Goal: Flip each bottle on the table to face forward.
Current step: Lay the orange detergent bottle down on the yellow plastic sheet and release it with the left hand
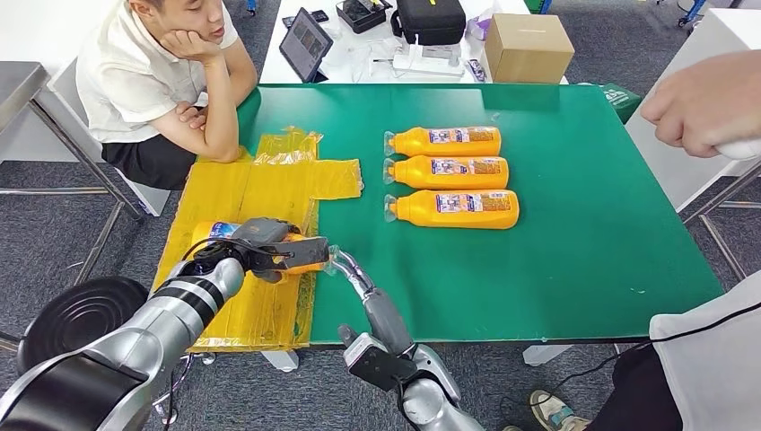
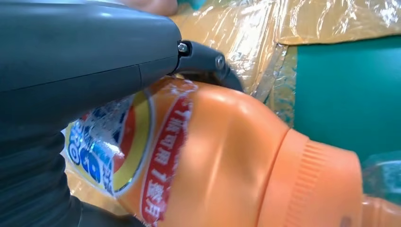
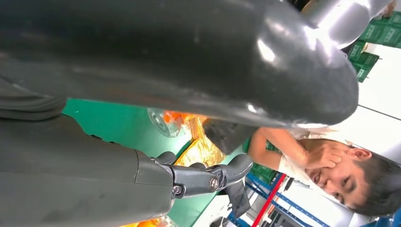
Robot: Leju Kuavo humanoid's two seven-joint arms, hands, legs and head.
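Open fingers of the left hand [image 1: 269,247] surround an orange bottle [image 1: 305,259] lying on yellow plastic sheeting [image 1: 269,180] at the green table's [image 1: 583,242] near left. Right hand [image 1: 354,274] reaches toward that bottle's clear cap, fingers loose, holding nothing. Three more bottles [image 1: 453,169] lie side by side mid-table.

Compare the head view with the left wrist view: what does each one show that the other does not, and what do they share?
Head view alone: three orange bottles lying in a row on the green table, a seated person leaning on its far corner, the right hand near the fourth bottle's cap, a cardboard box behind.

Left wrist view alone: the fourth bottle's label print and the ribbed orange collar up close.

Both: the left hand open around an orange bottle over the yellow sheet.
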